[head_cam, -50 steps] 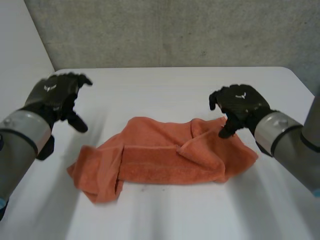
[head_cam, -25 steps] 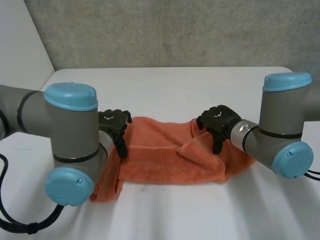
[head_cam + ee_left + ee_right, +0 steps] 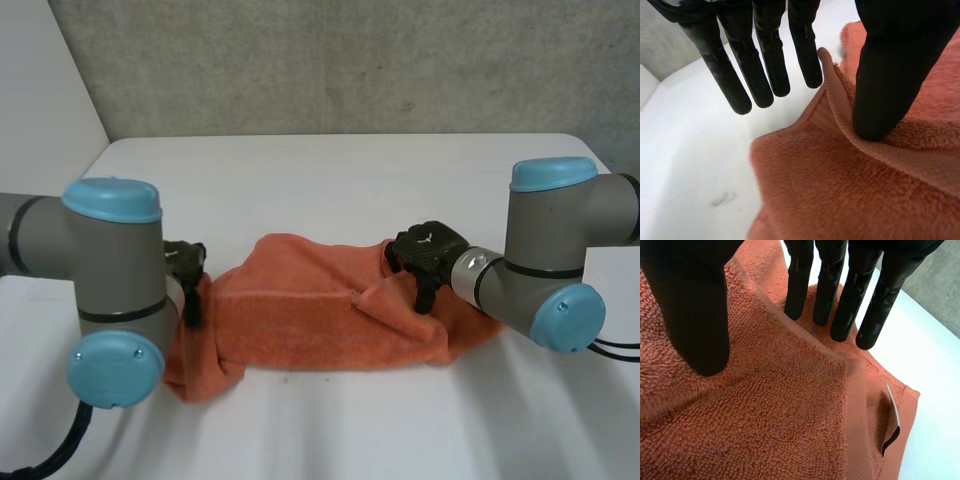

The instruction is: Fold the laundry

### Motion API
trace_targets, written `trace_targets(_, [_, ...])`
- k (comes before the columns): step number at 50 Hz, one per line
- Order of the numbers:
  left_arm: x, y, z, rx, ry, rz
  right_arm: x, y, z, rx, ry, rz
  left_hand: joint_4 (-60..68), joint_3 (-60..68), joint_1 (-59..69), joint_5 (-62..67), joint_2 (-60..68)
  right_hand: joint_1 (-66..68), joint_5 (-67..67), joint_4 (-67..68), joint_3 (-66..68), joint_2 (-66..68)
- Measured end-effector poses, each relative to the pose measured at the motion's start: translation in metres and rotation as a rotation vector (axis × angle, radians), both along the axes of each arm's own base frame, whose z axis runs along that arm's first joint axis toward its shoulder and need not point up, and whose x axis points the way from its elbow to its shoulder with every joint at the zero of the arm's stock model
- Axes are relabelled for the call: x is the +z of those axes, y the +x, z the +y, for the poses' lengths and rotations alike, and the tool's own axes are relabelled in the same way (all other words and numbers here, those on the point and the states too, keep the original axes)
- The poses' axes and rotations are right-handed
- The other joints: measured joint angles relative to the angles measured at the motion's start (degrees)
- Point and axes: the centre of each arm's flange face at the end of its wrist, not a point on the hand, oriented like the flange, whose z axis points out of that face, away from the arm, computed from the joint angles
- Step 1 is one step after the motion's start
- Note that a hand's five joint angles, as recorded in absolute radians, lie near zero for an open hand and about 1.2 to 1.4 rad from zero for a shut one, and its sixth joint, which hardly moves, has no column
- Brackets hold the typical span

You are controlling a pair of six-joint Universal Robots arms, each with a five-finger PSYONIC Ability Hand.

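Head view: the orange towel [image 3: 320, 315] lies bunched and creased in the middle of the white desk [image 3: 330, 175] — no clean fold is made yet, I think. The left hand [image 3: 185, 260] is at its left edge, the right hand [image 3: 425, 250] on its right part. Each has straight fingers with the thumb apart and a ridge of cloth between — nothing clamped. All the folding seems left to do.

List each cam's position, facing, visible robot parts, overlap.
Head view: behind, between the arms, looking down at table and orange towel; both arms, left hand, right hand.
Left wrist view: left wrist, along the palm to the towel's edge; thumb, fingers.
Right wrist view: right wrist, along the palm onto towel; thumb, fingers.
Shared: the towel, all three.
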Motion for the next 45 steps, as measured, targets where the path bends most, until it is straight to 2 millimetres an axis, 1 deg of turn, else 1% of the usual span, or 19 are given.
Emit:
trace_targets(7, [0.006, 0.016, -0.004, 0.043, -0.002, -0.013, -0.001, -0.001, -0.001, -0.002, 0.019, 0.005, 1.96, 1.95, 1.6, 1.98, 1.96, 3.8, 4.45, 4.75, 4.76, 4.75])
trace_targets(8, [0.005, 0.019, -0.004, 0.049, 0.004, -0.016, -0.001, -0.002, -0.002, -0.004, 0.022, 0.006, 1.96, 1.95, 1.6, 1.98, 1.96, 9.3, 11.43, 11.69, 11.66, 11.47])
trace_targets(13, [0.003, 0.023, -0.003, 0.057, 0.016, -0.019, -0.001, -0.003, -0.003, -0.009, 0.023, 0.006, 3.55, 3.55, 3.08, 3.27, 3.57, 13.48, 16.65, 16.85, 16.83, 16.52])
trace_targets(14, [0.002, 0.024, -0.003, 0.058, 0.018, -0.019, -0.001, -0.003, -0.003, -0.01, 0.024, 0.007, 5.01, 4.96, 4.9, 4.96, 4.98, 18.52, 22.31, 22.66, 22.55, 22.24])
trace_targets(15, [0.002, 0.024, -0.003, 0.058, 0.018, -0.019, -0.001, -0.003, -0.003, -0.01, 0.024, 0.007, 5.01, 4.96, 4.9, 4.96, 4.98, 18.52, 22.31, 22.66, 22.55, 22.24])
trace_targets(16, [0.002, 0.024, -0.003, 0.06, 0.018, -0.018, -0.001, -0.004, -0.003, -0.011, 0.026, 0.008, 6.21, 6.15, 6.28, 6.23, 6.19, 23.11, 28.93, 28.83, 28.45, 28.6])
trace_targets(18, [0.003, 0.025, -0.003, 0.061, 0.016, -0.016, -0.001, -0.004, -0.003, -0.011, 0.027, 0.009, 10.6, 10.81, 10.56, 10.59, 10.84, 23.69, 30.26, 30.1, 29.75, 29.77])
trace_targets(19, [0.003, 0.024, -0.004, 0.059, 0.01, -0.012, -0.001, -0.004, -0.003, -0.011, 0.027, 0.009, 18.06, 18.03, 17.62, 17.44, 18.07, 23.69, 30.43, 30.38, 29.91, 29.8])
trace_targets(23, [0.005, 0.022, -0.007, 0.049, -0.014, 0.008, 0.0, -0.004, -0.004, -0.012, 0.024, 0.009, 22.26, 22.45, 21.58, 22.16, 22.52, 23.69, 30.43, 30.38, 29.91, 29.8])
trace_targets(29, [0.013, 0.012, -0.024, -0.014, -0.127, 0.085, 0.024, -0.002, -0.017, -0.036, -0.063, -0.026, 27.21, 27.22, 24.41, 26.17, 27.3, 23.7, 30.71, 30.39, 29.91, 29.8])
trace_targets(33, [0.031, 0.007, -0.039, -0.045, -0.23, 0.111, 0.057, -0.005, -0.035, -0.096, -0.176, -0.086, 27.47, 27.45, 24.58, 26.27, 27.56, 24.15, 30.74, 30.39, 29.91, 29.8])
trace_targets(34, [0.045, 0.007, -0.048, -0.054, -0.296, 0.122, 0.079, -0.008, -0.045, -0.139, -0.249, -0.137, 27.47, 27.45, 24.58, 26.27, 27.56, 24.15, 30.77, 30.4, 29.92, 29.8])
trace_targets(36, [0.063, 0.008, -0.057, -0.058, -0.374, 0.135, 0.106, -0.013, -0.055, -0.191, -0.339, -0.212, 27.63, 27.54, 24.61, 26.27, 27.66, 24.15, 30.85, 30.4, 29.96, 29.8])
trace_targets(37, [0.083, 0.008, -0.065, -0.062, -0.457, 0.155, 0.129, -0.018, -0.061, -0.229, -0.41, -0.28, 27.66, 27.58, 24.62, 26.27, 27.7, 24.15, 30.88, 30.41, 29.96, 29.79])
trace_targets(38, [0.097, 0.009, -0.068, -0.064, -0.511, 0.17, 0.139, -0.02, -0.063, -0.245, -0.442, -0.313, 27.66, 27.59, 24.62, 26.25, 27.7, 24.15, 30.88, 30.41, 29.96, 29.8])
trace_targets(40, [0.133, 0.01, -0.074, -0.073, -0.655, 0.214, 0.177, -0.031, -0.067, -0.292, -0.555, -0.432, 27.67, 27.61, 24.63, 26.24, 27.71, 24.16, 30.9, 30.42, 29.96, 29.8])
trace_targets(42, [0.159, 0.011, -0.075, -0.081, -0.755, 0.25, 0.205, -0.041, -0.067, -0.318, -0.635, -0.523, 27.68, 27.61, 24.63, 26.24, 27.72, 24.16, 30.9, 30.42, 29.96, 29.8])
trace_targets(44, [0.201, 0.014, -0.069, -0.108, -0.917, 0.329, 0.239, -0.057, -0.06, -0.339, -0.72, -0.629, 27.69, 27.61, 24.88, 26.24, 27.73, 24.16, 30.97, 30.45, 29.96, 29.79])
trace_targets(45, [0.211, 0.015, -0.066, -0.118, -0.956, 0.353, 0.243, -0.06, -0.058, -0.341, -0.729, -0.643, 27.69, 27.6, 24.88, 26.24, 27.74, 24.16, 30.99, 30.49, 29.96, 29.8])
